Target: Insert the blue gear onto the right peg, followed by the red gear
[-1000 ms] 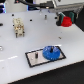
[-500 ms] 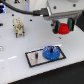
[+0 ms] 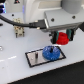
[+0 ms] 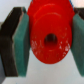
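The blue gear (image 3: 50, 52) lies flat on the right part of a pale grey base plate with a black border on the white table. A thin bare peg (image 3: 36, 56) stands on the plate's left part. The red gear (image 3: 62, 38) hangs above and to the exterior view's right of the blue gear, with my gripper (image 3: 62, 36) shut on it. In the wrist view the red gear (image 4: 50, 22) fills the space between my two teal pads (image 4: 20, 45), its centre hole facing the camera. The right peg itself sticks up through the blue gear's centre hole.
A small tan and white fixture (image 3: 18, 28) stands at the back on the exterior view's left. A black cable (image 3: 15, 22) runs along the arm above it. A pale object (image 3: 1, 48) sits at the left edge.
My gripper has come down with the red gear, from high at the back towards the blue gear on the plate. The blue gear and plate have not moved.
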